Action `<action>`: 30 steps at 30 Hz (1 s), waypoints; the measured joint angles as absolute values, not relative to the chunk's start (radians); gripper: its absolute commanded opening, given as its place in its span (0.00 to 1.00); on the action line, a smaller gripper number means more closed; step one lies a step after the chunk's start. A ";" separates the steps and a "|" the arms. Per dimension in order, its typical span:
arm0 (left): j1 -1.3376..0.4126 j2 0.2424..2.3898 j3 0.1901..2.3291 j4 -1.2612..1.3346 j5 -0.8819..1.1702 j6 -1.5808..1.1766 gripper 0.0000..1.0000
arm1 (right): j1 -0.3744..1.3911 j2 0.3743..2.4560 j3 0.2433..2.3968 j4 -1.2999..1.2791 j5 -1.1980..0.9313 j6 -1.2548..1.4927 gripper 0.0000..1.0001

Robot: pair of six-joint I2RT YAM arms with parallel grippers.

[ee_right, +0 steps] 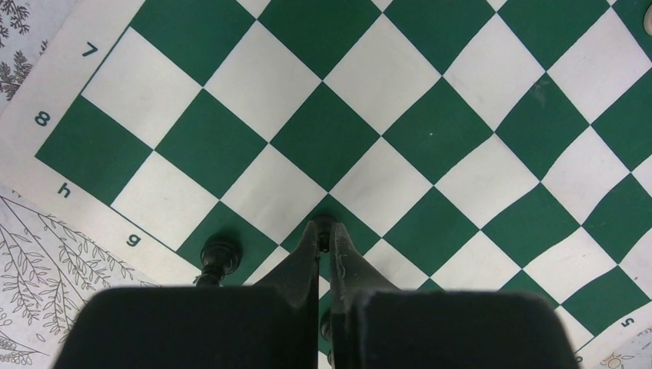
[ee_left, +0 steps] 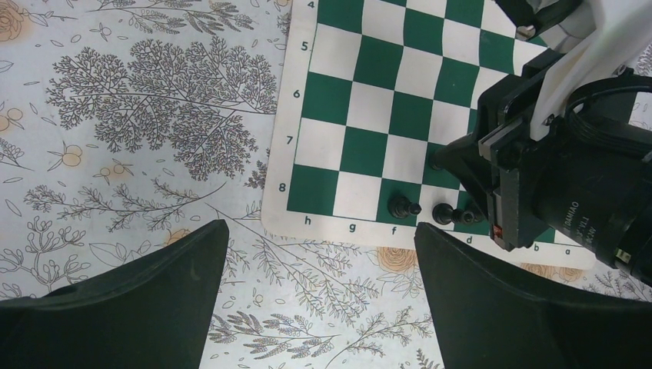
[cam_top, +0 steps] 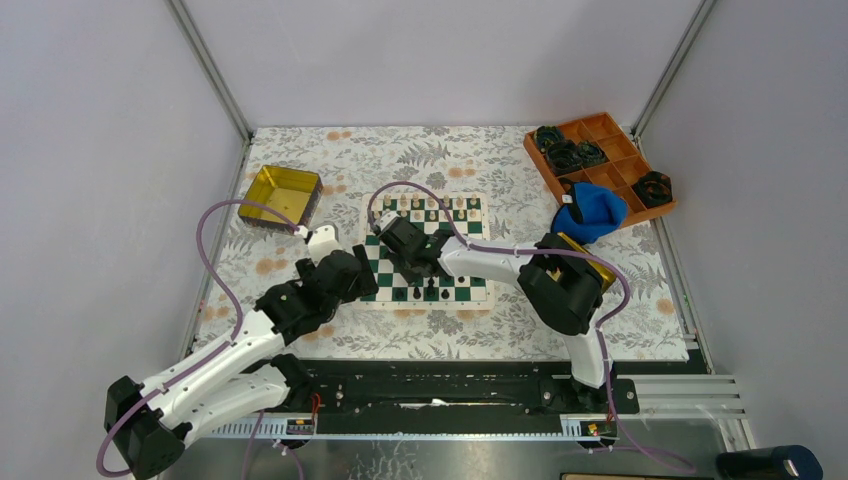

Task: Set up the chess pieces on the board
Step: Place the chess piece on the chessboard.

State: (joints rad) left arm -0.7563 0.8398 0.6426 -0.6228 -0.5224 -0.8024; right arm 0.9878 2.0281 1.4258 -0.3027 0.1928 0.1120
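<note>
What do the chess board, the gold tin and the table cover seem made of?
Chess board: thin flexible mat, probably vinyl, matte; its square lines run slightly wavy. Gold tin: likely metal, shiny with reflections. Table cover: matte floral-printed sheet, cloth or paper; cannot tell which.

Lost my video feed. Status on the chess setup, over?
Left gripper open, off the board corner. Right gripper shut on a black piece, low over the board. Another black piece stands close beside it.

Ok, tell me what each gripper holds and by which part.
Right gripper pinches a black chess piece by its top, over the board. Left gripper is open, holding nothing.
</note>
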 measured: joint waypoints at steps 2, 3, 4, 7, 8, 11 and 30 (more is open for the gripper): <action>-0.756 0.842 0.643 -0.623 -0.522 -0.802 0.99 | 0.988 2.025 1.421 -0.300 0.193 0.112 0.00; -0.756 0.844 0.643 -0.623 -0.522 -0.802 0.99 | 0.988 2.024 1.418 -0.299 0.193 0.112 0.00; -0.756 0.844 0.643 -0.623 -0.522 -0.802 0.99 | 0.988 2.022 1.416 -0.297 0.193 0.112 0.00; -0.756 0.848 0.643 -0.623 -0.522 -0.802 0.99 | 0.988 2.018 1.408 -0.289 0.194 0.112 0.00; -0.756 0.848 0.643 -0.623 -0.522 -0.802 0.99 | 0.988 2.015 1.403 -0.284 0.194 0.112 0.00; -0.756 0.848 0.643 -0.623 -0.522 -0.802 0.99 | 0.988 2.011 1.396 -0.277 0.197 0.112 0.00; -0.756 0.849 0.643 -0.623 -0.522 -0.802 0.99 | 0.988 2.000 1.376 -0.264 0.204 0.109 0.00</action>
